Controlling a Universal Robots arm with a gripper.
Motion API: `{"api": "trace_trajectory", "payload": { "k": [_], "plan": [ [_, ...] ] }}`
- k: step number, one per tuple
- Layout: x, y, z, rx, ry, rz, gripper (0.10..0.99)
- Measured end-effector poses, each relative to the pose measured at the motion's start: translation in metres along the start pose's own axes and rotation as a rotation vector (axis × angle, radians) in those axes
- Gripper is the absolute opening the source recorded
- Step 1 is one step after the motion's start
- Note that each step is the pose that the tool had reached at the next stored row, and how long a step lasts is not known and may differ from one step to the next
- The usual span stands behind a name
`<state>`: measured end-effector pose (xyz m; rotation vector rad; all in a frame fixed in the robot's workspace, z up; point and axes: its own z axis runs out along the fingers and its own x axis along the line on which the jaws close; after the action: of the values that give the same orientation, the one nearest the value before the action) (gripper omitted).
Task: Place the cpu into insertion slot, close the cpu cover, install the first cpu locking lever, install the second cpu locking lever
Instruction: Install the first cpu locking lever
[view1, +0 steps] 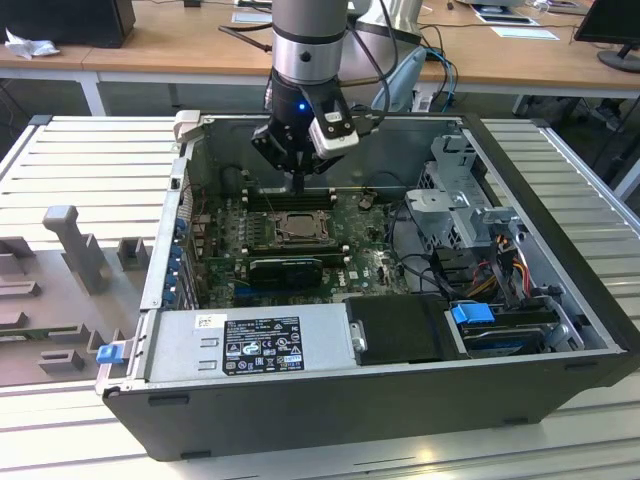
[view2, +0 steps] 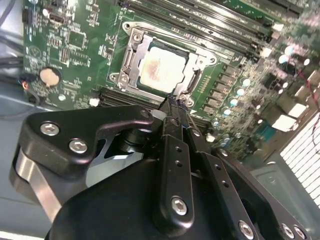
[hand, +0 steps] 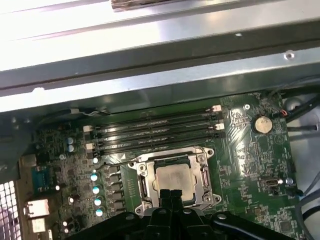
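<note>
where memory slots (hand: 155, 131) border the cpu cover (hand: 172, 159), the pinched gripper (hand: 170, 194) hovers.

The arm (view1: 308, 40) is seen held upright, wrist (view1: 300, 100) pointed straight down, the gripper (view1: 298, 187) hung beneath it and its two fingers (hand: 164, 196) pressed together tip to tip.

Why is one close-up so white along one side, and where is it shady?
In the first wrist view the case wall glares white; in the second wrist view the cpu shows a pale sheen while the gripper is nearly black; in the exterior view the motherboard lies in the case's shade.
</note>
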<state>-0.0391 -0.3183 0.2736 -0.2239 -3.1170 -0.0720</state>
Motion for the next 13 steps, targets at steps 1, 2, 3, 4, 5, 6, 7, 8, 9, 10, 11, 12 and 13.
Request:
{"api": "trace_trajectory", "payload": {
  "k": [1, 2, 3, 4, 5, 6, 7, 8, 9, 10, 11, 12, 13],
  "plan": [
    [0.0, 0.0, 0.0, 0.0, 0.0006, -0.014, 0.106],
    [0.0002, -0.0001, 0.0, 0.001, 0.0017, -0.036, 0.106],
    [0.0012, -0.0003, 0.0001, 0.0, 0.0016, -0.039, 0.106],
    [0.0033, -0.0006, 0.0002, 0.0, 0.0015, -0.04, 0.106],
    [0.0056, -0.0009, 0.0002, -0.001, 0.0015, -0.04, 0.106],
    [0.0111, -0.0017, 0.0003, -0.002, 0.0008, -0.04, 0.106],
    [0.0133, -0.002, 0.0005, -0.002, 0.0008, -0.041, 0.106],
    [0.0133, -0.0019, 0.0006, -0.002, 0.0012, -0.05, 0.106],
    [0.0133, -0.002, 0.0009, -0.001, 0.0025, -0.077, 0.106],
    [0.0133, -0.002, 0.0013, -0.001, 0.0043, -0.116, 0.106],
    [0.0133, -0.002, 0.0017, 0.0, 0.0056, -0.146, 0.106],
    [0.0137, -0.0022, 0.0018, 0.0, 0.0061, -0.154, 0.106],
    [0.0155, -0.0025, 0.0022, -0.001, 0.0063, -0.158, 0.106]
  ]
}}
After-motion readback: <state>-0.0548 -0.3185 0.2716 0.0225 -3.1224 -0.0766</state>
